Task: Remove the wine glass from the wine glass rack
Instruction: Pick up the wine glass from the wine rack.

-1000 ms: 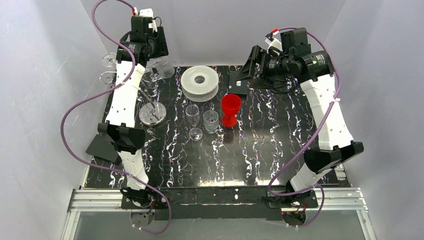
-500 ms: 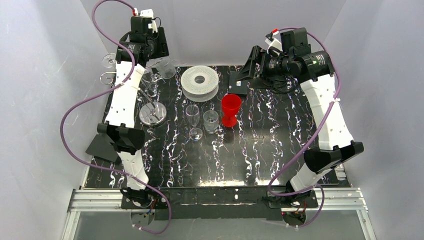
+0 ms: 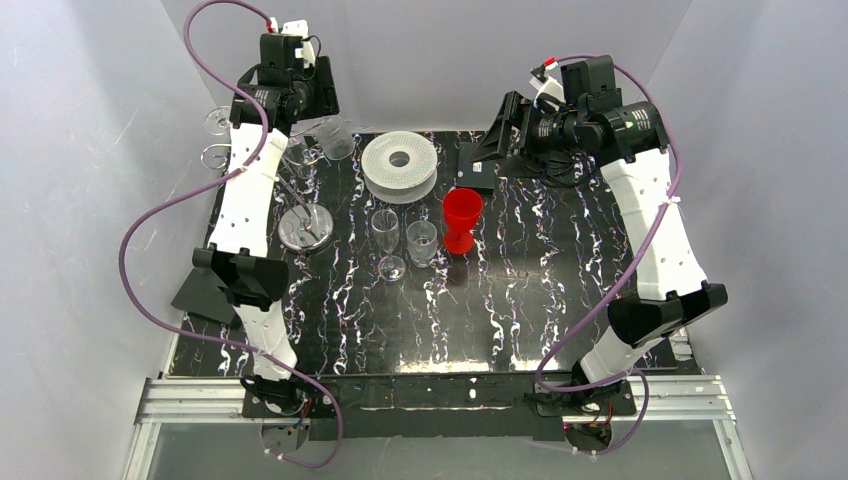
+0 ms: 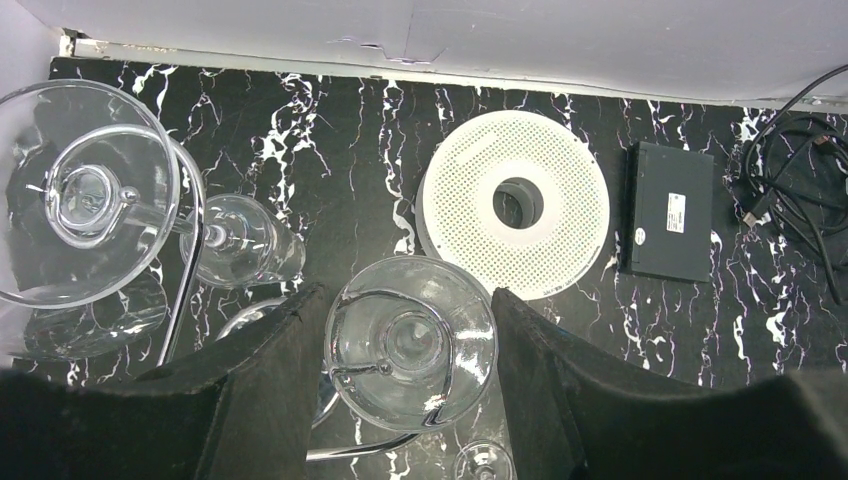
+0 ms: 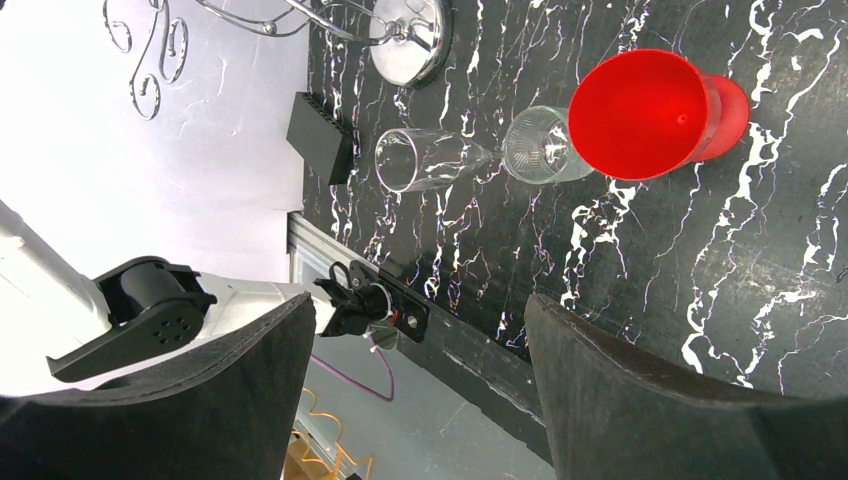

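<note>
Black marble table (image 4: 360, 130) | wine glass (image 4: 412, 342) between left hand (image 4: 400, 372) fingers | closed on it

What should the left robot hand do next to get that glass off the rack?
Probably keep its grip and lift the wine glass away from the rack. The left hand is closed, with a finger on each side of the glass, which hangs upside down on the wine glass rack. It already has a grip for lifting it away.

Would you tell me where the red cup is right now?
In the top view, the red cup stands mid-table, right of the small clear tumbler, near the white spool.
</note>
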You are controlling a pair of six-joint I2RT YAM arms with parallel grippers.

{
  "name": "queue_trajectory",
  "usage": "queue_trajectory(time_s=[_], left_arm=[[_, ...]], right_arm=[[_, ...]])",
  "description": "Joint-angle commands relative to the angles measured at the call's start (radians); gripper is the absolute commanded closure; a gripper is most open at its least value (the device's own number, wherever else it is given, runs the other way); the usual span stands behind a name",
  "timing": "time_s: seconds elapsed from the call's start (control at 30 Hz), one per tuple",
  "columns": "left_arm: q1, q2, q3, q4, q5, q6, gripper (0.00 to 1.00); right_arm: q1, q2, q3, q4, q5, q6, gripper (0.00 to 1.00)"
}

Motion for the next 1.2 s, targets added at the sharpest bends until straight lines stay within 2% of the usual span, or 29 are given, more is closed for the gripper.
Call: queue_trajectory(time_s=[0.0,1.17], left_arm=[[-0.001,-0.104,0.003,0.046,0.045,0.005,0.84],[-0.001,-0.167,-0.033,0.001,0.083,0.053,0.84]], right_arm=[[-0.007,-0.014,0.016,0.019,-0.021,-0.017,0.17],[-0.005,-0.024,-0.005,0.02,-0.037,-0.008,0.17]])
